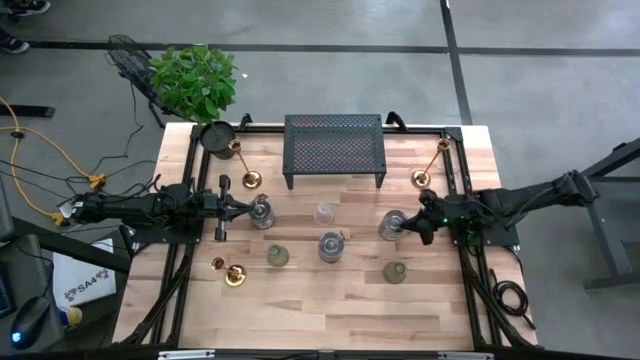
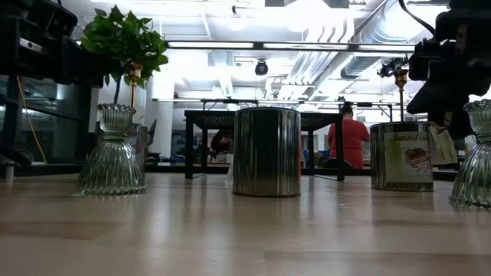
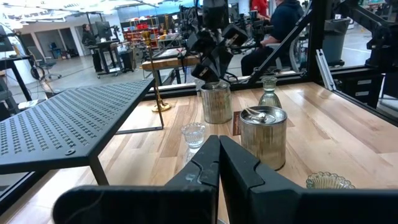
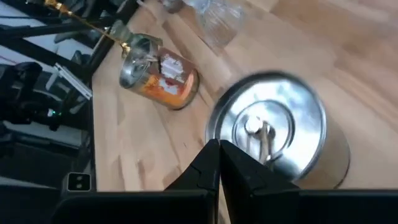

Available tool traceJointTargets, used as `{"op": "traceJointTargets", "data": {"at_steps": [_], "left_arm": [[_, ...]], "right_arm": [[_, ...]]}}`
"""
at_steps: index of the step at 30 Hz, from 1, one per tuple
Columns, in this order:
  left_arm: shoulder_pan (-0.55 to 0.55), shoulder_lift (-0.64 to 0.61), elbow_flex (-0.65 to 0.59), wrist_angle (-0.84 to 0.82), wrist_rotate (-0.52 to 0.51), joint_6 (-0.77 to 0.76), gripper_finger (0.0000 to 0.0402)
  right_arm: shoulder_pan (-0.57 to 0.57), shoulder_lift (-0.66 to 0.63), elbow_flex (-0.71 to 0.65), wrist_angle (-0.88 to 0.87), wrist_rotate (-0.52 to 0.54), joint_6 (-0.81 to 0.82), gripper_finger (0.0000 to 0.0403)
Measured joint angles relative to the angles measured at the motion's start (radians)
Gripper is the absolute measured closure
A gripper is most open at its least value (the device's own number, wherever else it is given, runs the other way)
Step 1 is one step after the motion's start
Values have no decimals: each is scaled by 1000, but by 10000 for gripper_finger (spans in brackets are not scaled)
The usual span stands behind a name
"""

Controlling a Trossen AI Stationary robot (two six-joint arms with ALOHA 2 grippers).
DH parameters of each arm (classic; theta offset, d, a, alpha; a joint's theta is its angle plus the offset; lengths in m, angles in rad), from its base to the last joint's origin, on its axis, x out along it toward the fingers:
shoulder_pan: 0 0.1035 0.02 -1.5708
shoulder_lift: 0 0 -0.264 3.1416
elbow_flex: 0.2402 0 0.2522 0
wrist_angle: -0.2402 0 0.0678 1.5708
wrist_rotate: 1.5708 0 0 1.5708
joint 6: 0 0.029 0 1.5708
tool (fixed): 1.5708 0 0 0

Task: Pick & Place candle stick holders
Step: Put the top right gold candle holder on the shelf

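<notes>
So here's where I'm at with the candle holders. My left claw [image 1: 243, 208] sits left of centre in the overhead frame, fingers pressed together with nothing in them, nose right up against a silvery tin [image 1: 262, 212]. My right claw [image 1: 408, 222] mirrors it on the right side, also pinched together and empty, hovering at another silvery tin [image 1: 391, 224]; my right wrist cam looks almost straight down on that tin's shiny top. I can't tell whether either claw is actually touching its tin.

Nothing has been picked yet, far as I can judge. The holders are scattered over the wooden tabletop [image 1: 330, 310]: a third tin [image 1: 331, 245] dead centre, a clear glass cup [image 1: 324, 213] just above it, and two greenish glass ones [image 1: 277, 256] [image 1: 395, 271] lower down. Two tall brass candlesticks stand near the top of the frame, one at the left [image 1: 245, 170] and one at the right [image 1: 430, 168], and a shorter third [image 1: 229, 271] stands upright at lower left.

The black mesh rack [image 1: 334, 148] at top centre is empty, so my guess is that's the drop spot. I'd need to spread my fingers before grabbing anything. The tins look slippery and wide, so that's the risky part.
</notes>
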Motion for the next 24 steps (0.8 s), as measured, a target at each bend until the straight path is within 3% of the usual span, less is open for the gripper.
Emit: {"op": "traceJointTargets", "data": {"at_steps": [6,12,24], "left_arm": [[0,0,0,0,0,0,402],[0,0,0,0,0,0,402],[0,0,0,0,0,0,402]], "right_arm": [[66,34,2,-40,47,152,400],[112,45,14,-56,47,203,400],[187,186,299,-360,203,161,400]]}}
